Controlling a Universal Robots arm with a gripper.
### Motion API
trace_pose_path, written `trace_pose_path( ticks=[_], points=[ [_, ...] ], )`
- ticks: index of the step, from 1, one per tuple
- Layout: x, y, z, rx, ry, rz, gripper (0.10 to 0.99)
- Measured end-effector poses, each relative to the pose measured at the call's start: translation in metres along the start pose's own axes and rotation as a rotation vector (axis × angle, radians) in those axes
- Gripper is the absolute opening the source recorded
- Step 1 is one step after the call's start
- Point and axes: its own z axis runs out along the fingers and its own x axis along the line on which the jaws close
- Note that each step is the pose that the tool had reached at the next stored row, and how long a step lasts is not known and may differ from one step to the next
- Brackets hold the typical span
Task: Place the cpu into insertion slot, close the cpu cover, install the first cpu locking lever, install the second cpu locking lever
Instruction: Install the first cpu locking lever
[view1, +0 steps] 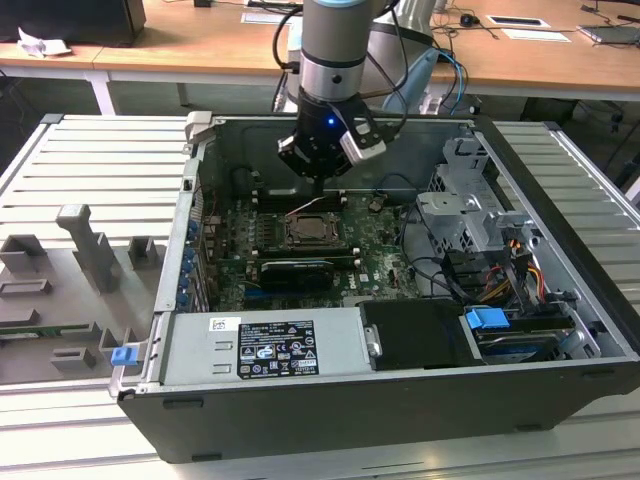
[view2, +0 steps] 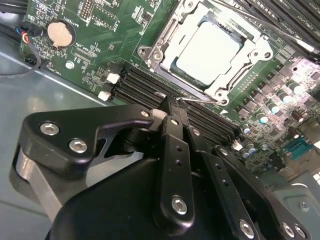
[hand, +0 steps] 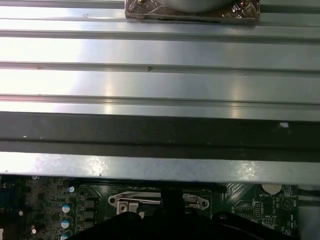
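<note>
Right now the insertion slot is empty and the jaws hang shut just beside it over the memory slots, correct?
Not quite: the insertion slot is not empty. The second wrist view shows the cpu seated in it, its pale face visible through the window of the cpu cover. The rest holds: the gripper has its jaws shut beside the slot, over the memory slots.

Bright, even room light reaches you from above in the exterior view, yet the computer case (view1: 300, 410) walls leave the motherboard (view1: 225, 265) in soft shadow. The ribbed metal table (hand: 160, 85) glares white in broad bands in the first wrist view. In the second wrist view the cpu (view2: 207, 52) washes out pale and the black gripper (view2: 170, 104) sits underlit.
</note>
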Motion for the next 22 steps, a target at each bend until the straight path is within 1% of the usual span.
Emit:
trace_pose_path(
  ticks=[4, 8, 12, 14, 17, 22],
  points=[
    [0.0024, 0.0000, 0.0004, -0.001, -0.0017, 0.000, 0.106],
    [0.0041, 0.0000, 0.0007, -0.005, -0.0024, 0.000, 0.106],
    [0.0061, -0.0001, 0.0038, -0.008, -0.0062, -0.001, 0.106],
    [0.0072, -0.0002, 0.0048, -0.012, -0.0074, -0.001, 0.106],
    [0.0108, -0.0002, 0.0060, -0.017, -0.0096, -0.001, 0.106],
    [0.0158, -0.0002, 0.0071, -0.021, -0.0103, -0.001, 0.106]
  ],
)
